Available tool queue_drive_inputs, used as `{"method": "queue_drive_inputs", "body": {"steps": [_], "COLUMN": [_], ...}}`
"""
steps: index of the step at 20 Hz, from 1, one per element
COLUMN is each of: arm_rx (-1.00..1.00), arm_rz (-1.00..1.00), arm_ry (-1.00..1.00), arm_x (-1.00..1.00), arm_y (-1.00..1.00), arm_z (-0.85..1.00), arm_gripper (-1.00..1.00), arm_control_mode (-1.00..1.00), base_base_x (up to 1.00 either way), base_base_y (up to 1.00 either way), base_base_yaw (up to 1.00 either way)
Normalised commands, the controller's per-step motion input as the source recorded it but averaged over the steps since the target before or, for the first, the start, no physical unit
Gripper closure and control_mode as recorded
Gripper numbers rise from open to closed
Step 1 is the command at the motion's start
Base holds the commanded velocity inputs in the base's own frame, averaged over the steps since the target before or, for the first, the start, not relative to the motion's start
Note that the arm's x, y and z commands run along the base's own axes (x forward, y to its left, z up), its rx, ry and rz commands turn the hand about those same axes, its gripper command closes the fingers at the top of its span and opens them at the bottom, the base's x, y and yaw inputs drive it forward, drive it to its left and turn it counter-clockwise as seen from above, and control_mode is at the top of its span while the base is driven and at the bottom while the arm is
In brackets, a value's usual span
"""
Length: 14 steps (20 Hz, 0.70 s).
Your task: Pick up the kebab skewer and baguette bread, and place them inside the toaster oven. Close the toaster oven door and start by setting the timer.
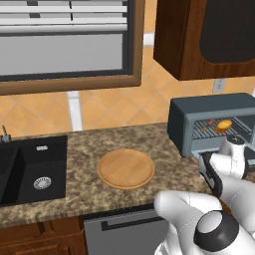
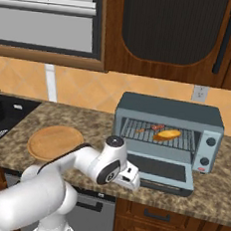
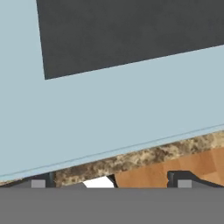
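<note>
my arm: glossy white rounded shells | my joints: dark grey-black rings and caps between segments | my wrist: white cylinder with a round dark-rimmed end cap | my gripper: two small dark finger tips with pale grey pads

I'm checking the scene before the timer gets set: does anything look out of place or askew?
Nothing looks spilled or damaged. The toaster oven door hangs open, with the baguette bread and kebab skewer on the rack. The open gripper is at the door's edge.
</note>
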Motion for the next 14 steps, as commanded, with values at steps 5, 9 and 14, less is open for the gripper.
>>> {"method": "queue_drive_inputs", "body": {"steps": [5, 9, 14], "arm_rx": [-0.04, -0.03, -0.02], "arm_rz": [0.00, 0.00, 0.00], "arm_ry": [0.00, 0.00, -0.13], "arm_x": [0.29, 0.19, -0.07], "arm_y": [-0.05, -0.01, 0.00], "arm_z": [-0.25, -0.18, -0.03], "arm_gripper": [-1.00, -1.00, -1.00], "arm_control_mode": [-1.00, -1.00, -1.00], "base_base_x": [0.00, 0.00, 0.00], "base_base_y": [0.00, 0.00, 0.00], "base_base_yaw": [0.00, 0.00, 0.00]}}
